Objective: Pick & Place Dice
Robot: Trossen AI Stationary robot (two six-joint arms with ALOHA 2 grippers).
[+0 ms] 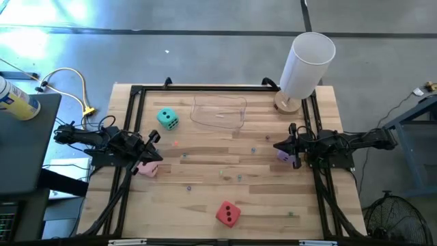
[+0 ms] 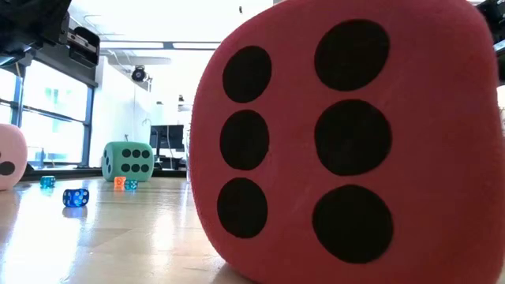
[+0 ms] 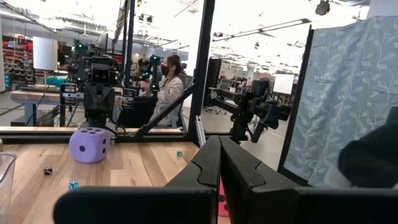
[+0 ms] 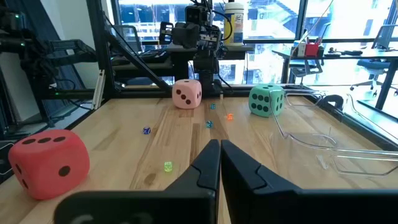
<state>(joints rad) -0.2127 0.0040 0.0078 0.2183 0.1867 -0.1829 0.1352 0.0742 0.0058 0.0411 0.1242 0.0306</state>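
The red die point(image 2: 347, 142) fills most of the low view, and its top and right side are cut off. Much of the desk point(image 2: 118, 237) behind the red die is hidden. Beside it, only part of the pink die point(image 2: 9, 167) is seen. The tiny dice point(image 1: 239, 176) are too small to read.

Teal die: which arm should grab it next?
Likely left. The teal die lies just ahead of the left gripper, shut beside the pink die; the right gripper sits across the table.
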